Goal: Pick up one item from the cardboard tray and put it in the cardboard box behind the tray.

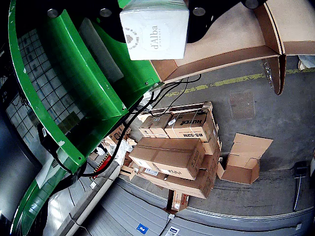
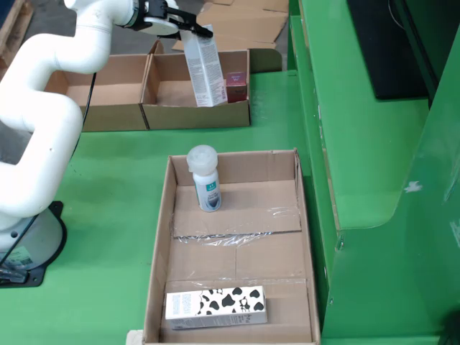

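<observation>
Side view shows my claw (image 2: 188, 26) grasping the tall white carton (image 2: 203, 66), hanging it over the cardboard box (image 2: 195, 115) so it drops inside.

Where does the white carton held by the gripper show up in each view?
Fixed overview: white carton hangs upright at top centre, over the cardboard box behind the tray.
Gripper-mounted view: its "d'Alba" end fills the top centre.
Shared landmark: that cardboard box, brown flaps in the gripper-mounted view.
</observation>
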